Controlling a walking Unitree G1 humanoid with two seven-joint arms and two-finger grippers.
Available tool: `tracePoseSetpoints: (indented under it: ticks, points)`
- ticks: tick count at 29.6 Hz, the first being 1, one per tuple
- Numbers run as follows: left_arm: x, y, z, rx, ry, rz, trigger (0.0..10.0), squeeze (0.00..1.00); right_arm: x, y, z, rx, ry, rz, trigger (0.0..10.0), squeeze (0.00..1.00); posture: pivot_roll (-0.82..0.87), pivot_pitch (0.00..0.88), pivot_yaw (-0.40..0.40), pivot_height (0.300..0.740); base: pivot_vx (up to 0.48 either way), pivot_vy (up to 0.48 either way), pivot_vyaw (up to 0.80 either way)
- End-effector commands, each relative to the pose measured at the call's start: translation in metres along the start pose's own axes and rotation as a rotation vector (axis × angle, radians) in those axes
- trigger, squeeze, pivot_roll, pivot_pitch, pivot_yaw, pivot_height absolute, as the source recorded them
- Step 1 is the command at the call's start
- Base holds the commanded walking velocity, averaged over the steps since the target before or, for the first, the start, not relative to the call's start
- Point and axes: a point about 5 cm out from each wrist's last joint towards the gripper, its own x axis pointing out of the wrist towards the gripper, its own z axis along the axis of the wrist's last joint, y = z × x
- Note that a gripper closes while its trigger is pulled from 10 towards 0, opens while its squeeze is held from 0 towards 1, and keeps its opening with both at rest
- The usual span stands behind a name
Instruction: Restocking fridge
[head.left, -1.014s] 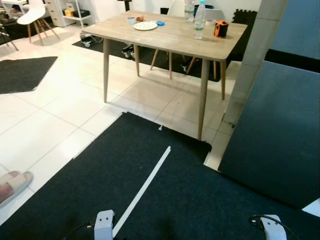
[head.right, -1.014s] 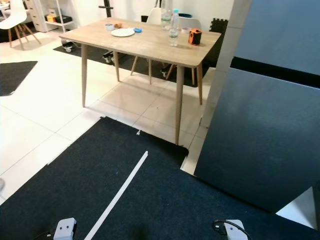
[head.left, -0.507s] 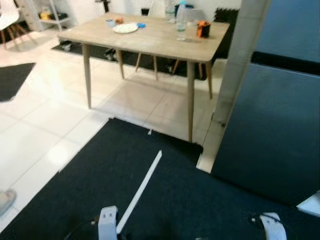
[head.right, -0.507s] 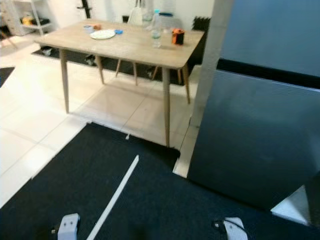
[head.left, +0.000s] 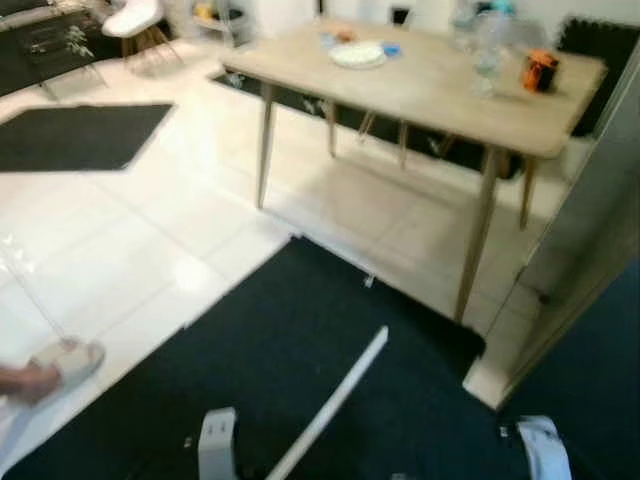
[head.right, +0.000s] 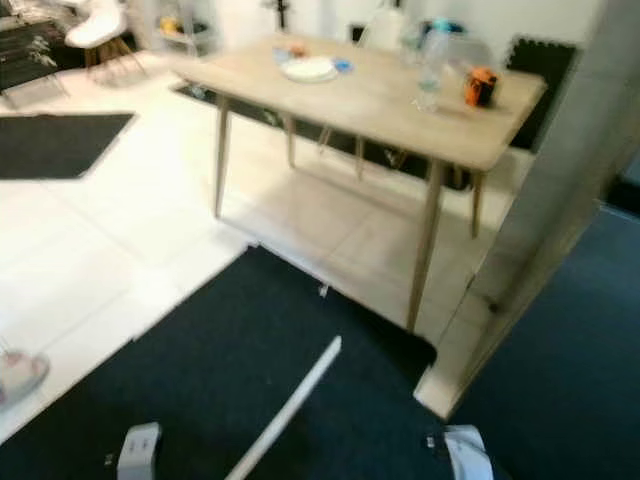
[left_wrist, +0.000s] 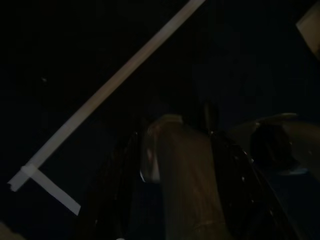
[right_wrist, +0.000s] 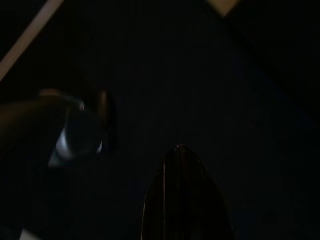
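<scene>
- Dimly, a brownish cylinder (left_wrist: 177, 185) sits clamped between the black fingers of the left gripper (left_wrist: 172, 124), above the black mat (head.left: 300, 330).
- Right gripper (right_wrist: 181, 150): fingers pressed together, holding nothing (very dark).
- The dark fridge (head.right: 585, 345) stands at the right, near the wooden table (head.right: 380, 100).

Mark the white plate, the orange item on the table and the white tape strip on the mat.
white plate (head.right: 309, 68), right eye view, centre of the plate.
orange item (head.right: 480, 87), right eye view, middle of its body.
white tape strip (head.left: 335, 400), left eye view, midway along the strip.
</scene>
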Motion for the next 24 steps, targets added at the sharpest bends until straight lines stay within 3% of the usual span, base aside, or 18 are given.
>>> tracePoseSetpoints:
  ticks: [1,7,13,24]
  points:
    - [-0.0002,0.0012,0.0005,0.014,0.007,0.002,10.0,0.00,-0.0015,0.0008,-0.0122,0.004,0.043,-0.012,10.0,0.00,-0.03,0.016,-0.010,0.740,0.341,0.000,0.00]
    - [-0.0002,0.0014,0.0010,0.017,0.006,0.001,10.0,0.00,-0.0015,0.0020,-0.0149,0.008,0.061,-0.015,10.0,0.00,-0.03,0.017,-0.009,0.740,0.340,0.000,0.00]
    - [-0.0002,0.0014,0.0007,0.018,0.007,0.001,10.0,0.00,-0.0012,0.0032,-0.0135,0.039,0.048,-0.013,10.0,0.00,-0.03,0.017,-0.009,0.740,0.339,0.000,-0.78]
    - [-0.0007,0.0031,0.0013,0.025,0.007,0.002,10.0,0.00,-0.0005,0.0058,-0.0120,0.023,0.043,-0.005,10.0,0.00,-0.02,0.011,-0.011,0.740,0.339,0.000,0.00]
